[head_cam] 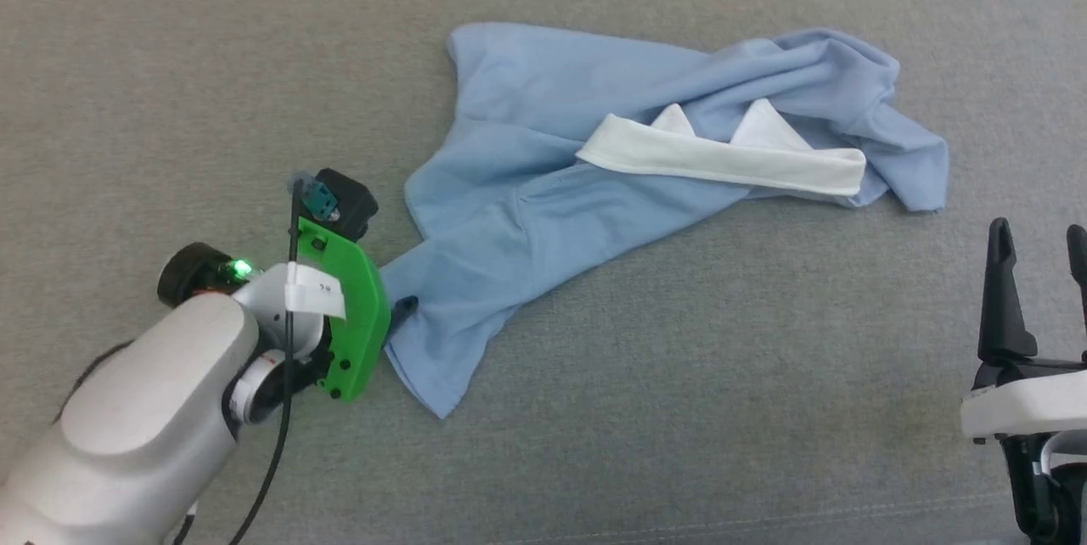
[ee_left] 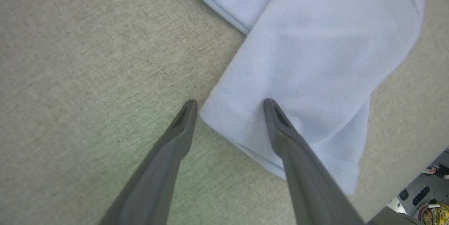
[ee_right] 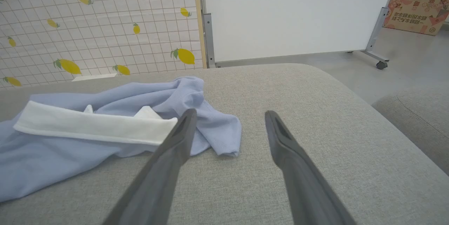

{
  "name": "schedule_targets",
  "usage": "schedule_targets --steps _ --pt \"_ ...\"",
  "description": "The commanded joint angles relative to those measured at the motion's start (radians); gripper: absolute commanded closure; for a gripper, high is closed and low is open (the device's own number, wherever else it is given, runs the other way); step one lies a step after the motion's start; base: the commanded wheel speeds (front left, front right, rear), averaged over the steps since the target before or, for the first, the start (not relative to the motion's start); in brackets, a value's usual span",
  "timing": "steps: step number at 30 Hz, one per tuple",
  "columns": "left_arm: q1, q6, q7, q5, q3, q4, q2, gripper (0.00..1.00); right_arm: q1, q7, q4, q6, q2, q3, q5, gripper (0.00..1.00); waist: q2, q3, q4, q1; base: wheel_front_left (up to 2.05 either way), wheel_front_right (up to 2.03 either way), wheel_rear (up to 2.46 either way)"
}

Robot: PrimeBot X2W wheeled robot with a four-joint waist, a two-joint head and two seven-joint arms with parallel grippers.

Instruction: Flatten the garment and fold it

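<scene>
Barely started: shirt [head_cam: 543, 188] lies crumpled mid-frame on the grey surface [head_cam: 170, 61], collar [head_cam: 722, 159] up, left gripper [ee_left: 229, 104] spread astride its lower-left corner without clamping, right gripper [ee_right: 228, 113] spread and idle lower right, so flattening and folding both remain.

Bright, even, diffuse light leaves only thin, pale shadows under the garment [head_cam: 543, 188]. The head view is sharp. In the left wrist view the left gripper [ee_left: 229, 101] softens toward the bottom edge, and the grey cushion [ee_left: 87, 60] carries a green tint (faint, nearest that gripper).
</scene>
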Motion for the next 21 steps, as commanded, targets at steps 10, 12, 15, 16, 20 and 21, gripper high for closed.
schedule_targets --steps 10,12,15,16,20,21 --pt "-0.02 -0.063 0.171 -0.076 -0.055 0.053 0.018 1.0 -0.015 -0.022 0.033 -0.002 0.005 0.011 0.008 0.0 0.0 0.056 -0.036 0.0 0.0 0.0 0.0" --pt "-0.019 -0.067 0.166 -0.094 -0.045 0.04 0.017 1.0 -0.018 -0.023 0.041 -0.002 0.005 0.011 0.008 0.0 0.0 0.049 -0.034 0.0 0.0 0.0 0.0" --pt "-0.029 -0.054 0.104 -0.074 -0.02 0.036 0.015 1.0 -0.021 -0.021 0.058 -0.002 0.005 0.004 0.011 0.0 0.0 0.026 -0.028 0.0 0.0 0.0 0.0" --pt "-0.036 -0.05 0.077 -0.064 -0.011 0.037 0.014 1.0 -0.023 -0.02 0.064 -0.002 0.005 0.001 0.011 0.0 0.0 0.015 -0.025 0.0 0.0 0.0 0.0" --pt "-0.085 -0.037 -0.057 -0.004 0.039 0.045 0.015 1.0 -0.031 -0.011 0.08 -0.002 0.005 0.005 0.007 0.0 0.0 -0.029 -0.01 0.0 0.0 0.0 0.0" --pt "-0.104 -0.034 -0.101 0.019 0.054 0.048 0.017 1.0 -0.034 -0.008 0.083 -0.002 0.005 0.007 0.005 0.0 0.0 -0.041 -0.006 0.0 0.0 0.0 0.0"
